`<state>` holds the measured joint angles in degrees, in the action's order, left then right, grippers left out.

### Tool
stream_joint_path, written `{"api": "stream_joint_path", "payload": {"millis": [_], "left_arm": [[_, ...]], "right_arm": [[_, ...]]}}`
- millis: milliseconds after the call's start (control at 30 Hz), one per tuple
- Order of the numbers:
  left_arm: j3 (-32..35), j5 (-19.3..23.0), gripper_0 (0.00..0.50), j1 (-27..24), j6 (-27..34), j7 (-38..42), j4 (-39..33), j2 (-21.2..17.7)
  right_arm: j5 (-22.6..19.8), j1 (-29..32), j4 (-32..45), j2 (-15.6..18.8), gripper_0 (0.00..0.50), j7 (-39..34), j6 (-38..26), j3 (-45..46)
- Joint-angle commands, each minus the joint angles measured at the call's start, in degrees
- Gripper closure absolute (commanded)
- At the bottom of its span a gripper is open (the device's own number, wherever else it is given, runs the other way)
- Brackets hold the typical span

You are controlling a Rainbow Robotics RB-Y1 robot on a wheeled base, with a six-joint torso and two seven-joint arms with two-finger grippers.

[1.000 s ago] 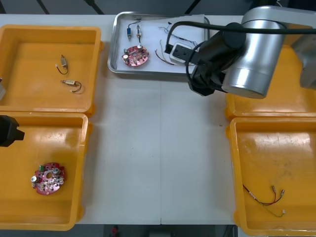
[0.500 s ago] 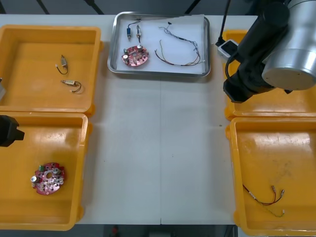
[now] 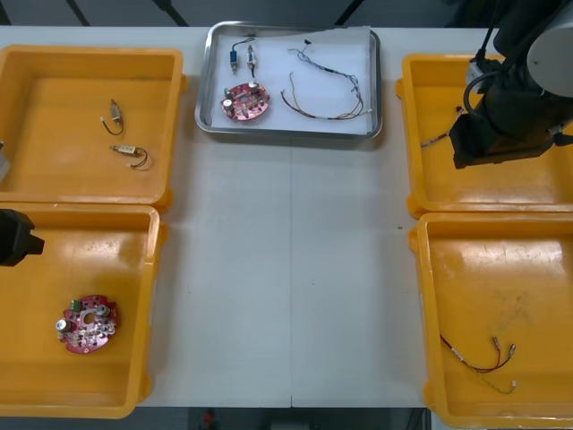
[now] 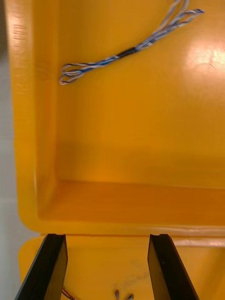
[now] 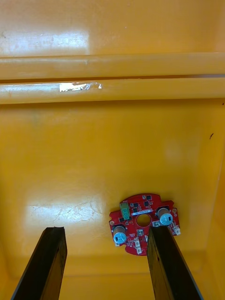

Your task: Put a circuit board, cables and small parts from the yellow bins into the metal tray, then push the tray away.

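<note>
right hand (image 4: 107, 237) | off metal tray (image 3: 286, 132), over yellow bin (image 3: 434, 179); left hand (image 5: 107, 230) parked

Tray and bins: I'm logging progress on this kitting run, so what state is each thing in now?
Metal tray: holds a circuit board, cables, small metal parts.
Left gripper: open, empty, over the near-left bin holding a second board.
Right gripper: open, empty, over the far-right bin.
Blue and white cable: loose in that bin.
Red and yellow cable: loose in the near-right bin.
Far-left bin: two more parts inside.
</note>
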<state>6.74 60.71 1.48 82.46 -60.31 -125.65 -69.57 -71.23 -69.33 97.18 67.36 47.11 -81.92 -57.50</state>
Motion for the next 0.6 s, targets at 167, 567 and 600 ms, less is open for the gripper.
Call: {"api": "stream_joint_path", "payload": {"millis": [167, 567, 600], "left_arm": [[-0.5, 0.4, 0.000, 0.4, 0.1, 1.8, -0.3, -2.6], [-0.5, 0.4, 0.000, 0.4, 0.1, 1.8, -0.3, -2.6], [-0.5, 0.4, 0.000, 0.4, 0.1, 1.8, -0.3, -2.6]], "right_arm": [[0.3, 13.9, 2.1, 1.1, 0.000, 3.8, -9.0, 28.2], [1.4, 37.2, 14.9, 1.1, 0.000, 6.0, -16.0, 53.6], [1.4, 39.2, 15.9, 1.1, 0.000, 6.2, -15.9, 55.6]]}}
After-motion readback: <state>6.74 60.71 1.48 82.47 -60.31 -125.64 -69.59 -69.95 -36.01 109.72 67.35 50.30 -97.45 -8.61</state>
